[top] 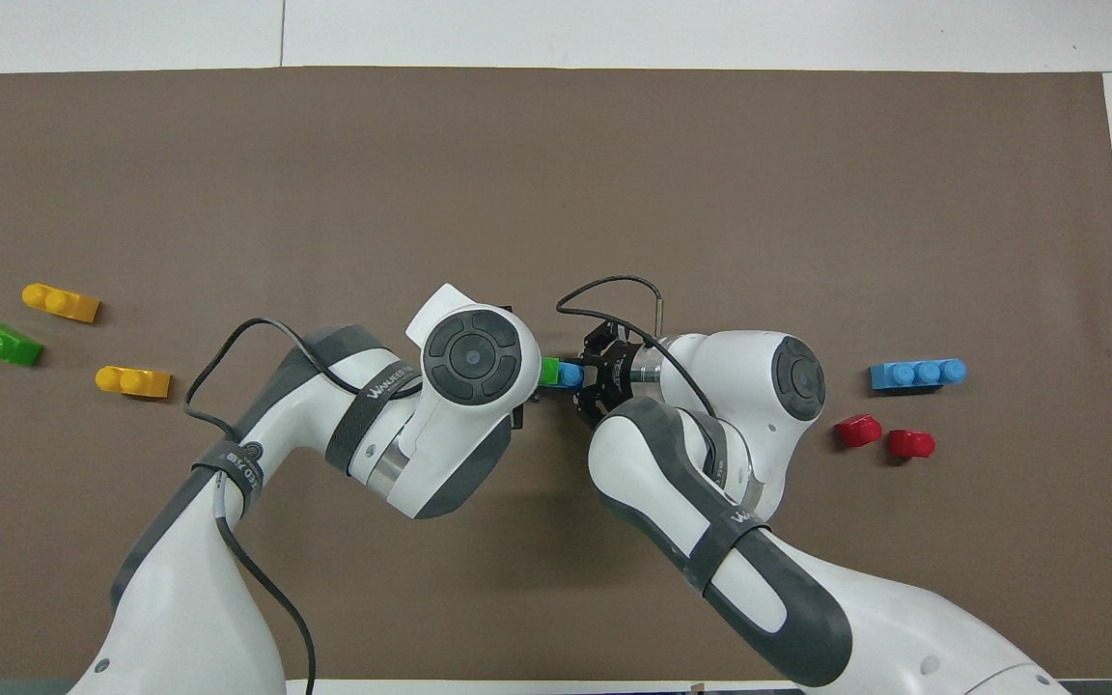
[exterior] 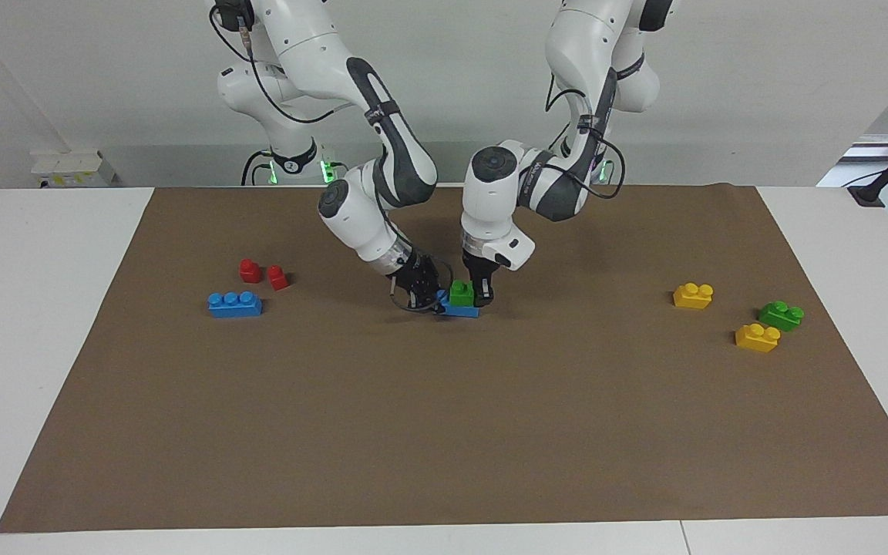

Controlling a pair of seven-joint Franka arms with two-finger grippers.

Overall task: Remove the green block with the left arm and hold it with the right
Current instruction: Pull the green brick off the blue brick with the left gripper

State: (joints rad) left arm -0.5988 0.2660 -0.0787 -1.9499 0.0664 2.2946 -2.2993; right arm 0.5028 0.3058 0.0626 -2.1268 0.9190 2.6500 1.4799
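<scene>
A green block (exterior: 460,293) sits on top of a blue brick (exterior: 461,311) in the middle of the brown mat. In the overhead view only a bit of the green block (top: 548,371) and the blue brick (top: 570,374) shows between the two wrists. My left gripper (exterior: 481,294) is down at the end of the green block that faces the left arm's end of the table; its own wrist hides it from above. My right gripper (exterior: 432,299) is low at the other end, shut on the blue brick, and it also shows in the overhead view (top: 583,378).
A second green block (exterior: 781,315) and two yellow bricks (exterior: 693,295) (exterior: 757,338) lie toward the left arm's end. A blue three-stud brick (exterior: 235,304) and two red pieces (exterior: 250,270) (exterior: 278,277) lie toward the right arm's end.
</scene>
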